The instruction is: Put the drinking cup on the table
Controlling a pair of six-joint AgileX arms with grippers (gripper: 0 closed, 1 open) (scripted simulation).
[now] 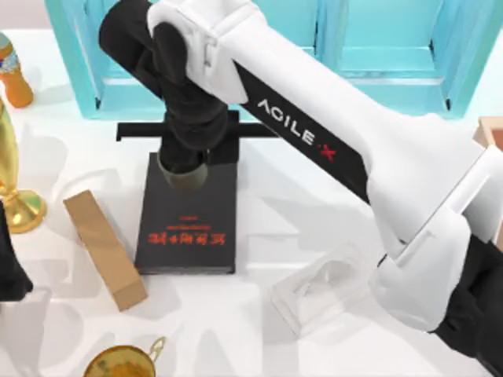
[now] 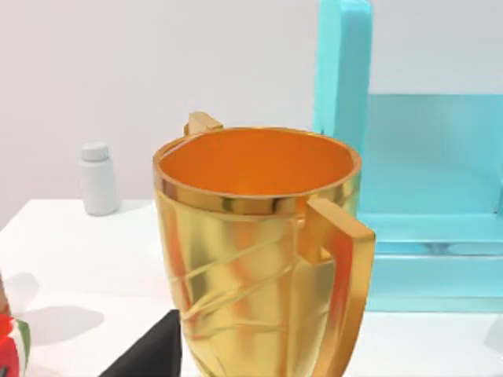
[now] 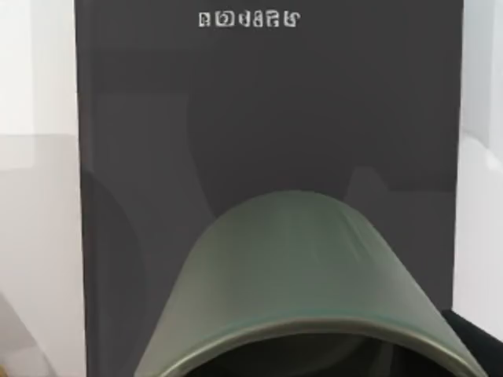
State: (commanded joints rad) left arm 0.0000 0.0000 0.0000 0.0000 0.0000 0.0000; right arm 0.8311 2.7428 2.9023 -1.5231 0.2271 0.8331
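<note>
Glossy white bench [image 1: 259, 330] under a turquoise cabinet [image 1: 377, 55] along the frame's top.
Right gripper [image 1: 182, 169], upper centre-left, fingers clasping the olive-grey drinking cup [image 1: 186, 179] over the black book [image 1: 189, 228]. Left gripper [image 1: 9, 267] at the left edge; I cannot tell its fingers' state.

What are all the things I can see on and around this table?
drinking cup: one, olive-grey, over the black book's far end, at the right gripper
black book: one, table centre
table: one, white
turquoise cabinet: one, far edge
tan block: one, left of book
gold handled cup: one, near-left edge
gold goblet: one, left edge
clear tray: one, right of book
white bottle: one
right gripper: black, above book
left gripper: black, left edge
</note>
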